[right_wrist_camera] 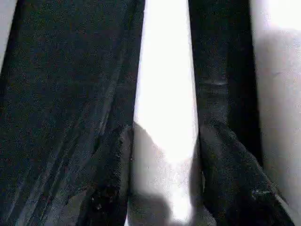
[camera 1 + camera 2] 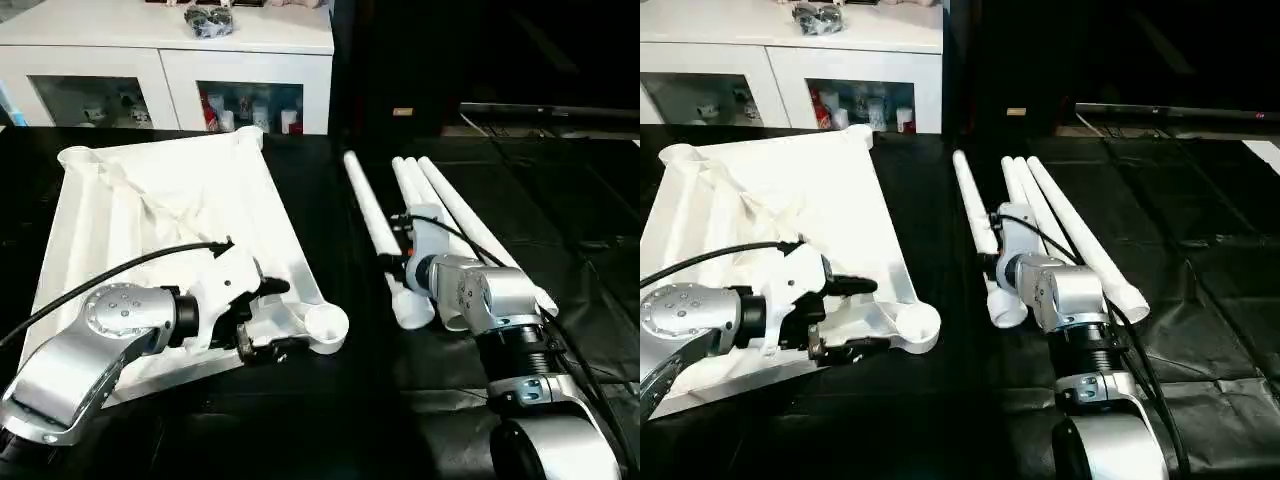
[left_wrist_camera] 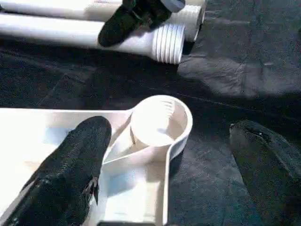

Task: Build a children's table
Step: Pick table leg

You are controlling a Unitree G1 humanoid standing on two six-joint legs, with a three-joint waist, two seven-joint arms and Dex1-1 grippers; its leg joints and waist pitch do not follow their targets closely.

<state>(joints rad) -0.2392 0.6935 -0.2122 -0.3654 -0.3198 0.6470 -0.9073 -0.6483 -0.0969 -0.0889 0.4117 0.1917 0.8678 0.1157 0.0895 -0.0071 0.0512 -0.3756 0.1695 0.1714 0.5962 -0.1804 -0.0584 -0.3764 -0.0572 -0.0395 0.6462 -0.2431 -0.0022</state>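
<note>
Table top [image 2: 170,215] lay underside up on black cloth [image 2: 560,230], robot's left side. Left gripper [image 3: 171,169] spread wide around corner socket [image 3: 160,120], grasping nothing. Right wrist view revealed right gripper [image 1: 164,176] fingers pressed on both sides of one leg [image 1: 165,94]; head views showed this grasp left of wrist. Leg threads [image 3: 169,43] visible from left wrist view.

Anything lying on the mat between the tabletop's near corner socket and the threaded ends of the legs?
No, only bare black mat. In the left wrist view it runs unbroken from the corner socket to the legs' threaded ends; the head views agree.
</note>
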